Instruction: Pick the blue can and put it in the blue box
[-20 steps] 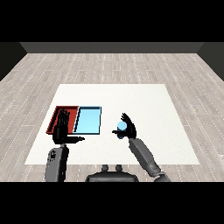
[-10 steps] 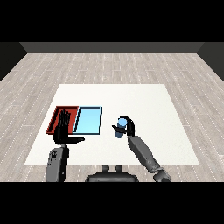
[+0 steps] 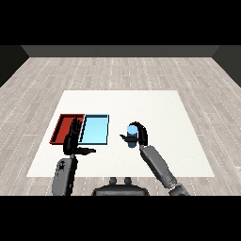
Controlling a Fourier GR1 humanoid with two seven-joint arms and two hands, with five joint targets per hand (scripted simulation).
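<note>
The blue can (image 3: 132,135) stands upright on the white table, right of the trays. My right hand (image 3: 140,134) wraps it from the right, fingers and thumb curled round it. The light blue tray (image 3: 95,129) lies to the can's left, with the red tray (image 3: 63,127) beside it further left. My left hand (image 3: 73,139) is raised over the front edges of the two trays, fingers straight and thumb pointing right, holding nothing.
The white table (image 3: 155,108) stretches wide behind and to the right of the can. A grey wooden floor surrounds it.
My right hand has moved in on the blue can and curled its fingers round it. The left hand has shifted slightly right.
</note>
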